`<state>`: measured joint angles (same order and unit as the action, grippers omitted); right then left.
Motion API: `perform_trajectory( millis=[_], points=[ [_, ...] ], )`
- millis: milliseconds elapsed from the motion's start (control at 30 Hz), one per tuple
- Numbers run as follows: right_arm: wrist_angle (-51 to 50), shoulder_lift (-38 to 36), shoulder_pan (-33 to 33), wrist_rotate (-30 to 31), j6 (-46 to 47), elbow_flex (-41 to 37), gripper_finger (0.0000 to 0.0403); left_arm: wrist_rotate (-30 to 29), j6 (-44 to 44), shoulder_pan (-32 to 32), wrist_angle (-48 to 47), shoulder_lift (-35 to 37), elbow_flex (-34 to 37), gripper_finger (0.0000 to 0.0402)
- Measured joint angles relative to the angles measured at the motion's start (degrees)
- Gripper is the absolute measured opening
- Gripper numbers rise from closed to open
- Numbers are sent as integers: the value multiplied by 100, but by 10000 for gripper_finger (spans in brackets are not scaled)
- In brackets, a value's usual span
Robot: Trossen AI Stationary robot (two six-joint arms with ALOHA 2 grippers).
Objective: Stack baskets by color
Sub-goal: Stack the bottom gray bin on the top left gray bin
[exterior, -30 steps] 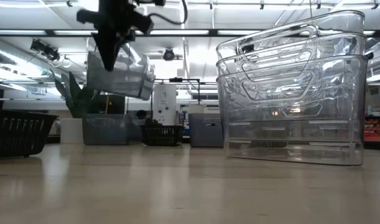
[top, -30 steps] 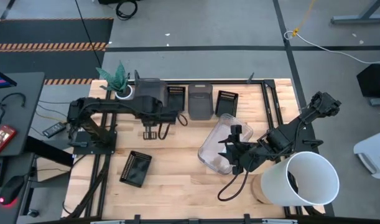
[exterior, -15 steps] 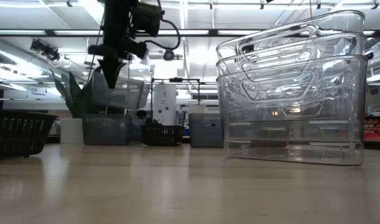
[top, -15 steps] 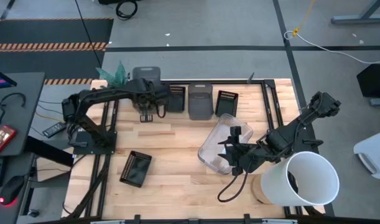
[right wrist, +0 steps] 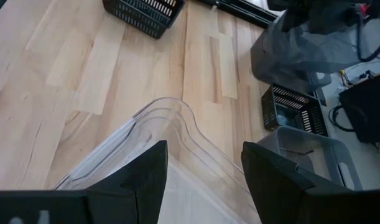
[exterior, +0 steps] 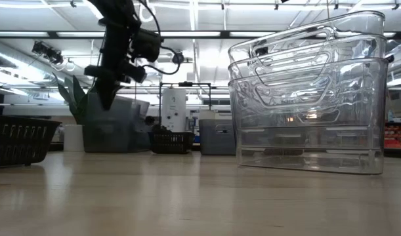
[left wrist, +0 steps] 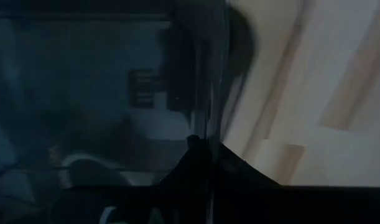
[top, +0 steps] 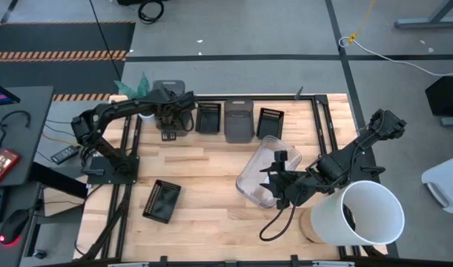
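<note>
You're lowering the grey basket (top: 169, 94), pinched in your left tool (top: 169, 130), onto its twin at the surface's (top: 211, 185) far edge; right tool (top: 279, 174) is waiting part open above the clear stack (top: 259, 174).

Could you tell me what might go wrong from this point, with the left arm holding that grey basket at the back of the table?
The left end effector grips only one wall of the grey basket, so it could tilt or slip. It is being set close to the plant and a black basket; it may knock either. The right end effector hovers above the clear stack's rim; a nudge could shift it.
</note>
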<state>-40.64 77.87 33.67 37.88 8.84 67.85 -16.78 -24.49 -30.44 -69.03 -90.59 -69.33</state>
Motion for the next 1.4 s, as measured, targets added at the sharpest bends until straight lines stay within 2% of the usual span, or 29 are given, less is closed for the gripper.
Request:
perform_trajectory(
  millis=[533,600,733,833,1000,1133,1400],
  points=[
    [2,-4,0,-2,-2,0,210,387,-33,564,-358,137,110,0],
    [2,-4,0,-2,-2,0,210,667,105,623,-342,143,108,0],
    [2,-4,0,-2,-2,0,210,1625,791,723,-283,136,108,3],
    [5,-4,0,-2,-2,0,210,1844,1157,845,-300,136,108,14],
    [29,-4,0,-2,-3,0,210,1844,1581,1105,-291,136,108,37],
    [31,-7,0,-2,-2,0,210,1784,1888,1290,-269,137,108,75],
    [31,-7,0,-2,-2,0,210,940,2132,1479,-156,258,108,167]
  ],
)
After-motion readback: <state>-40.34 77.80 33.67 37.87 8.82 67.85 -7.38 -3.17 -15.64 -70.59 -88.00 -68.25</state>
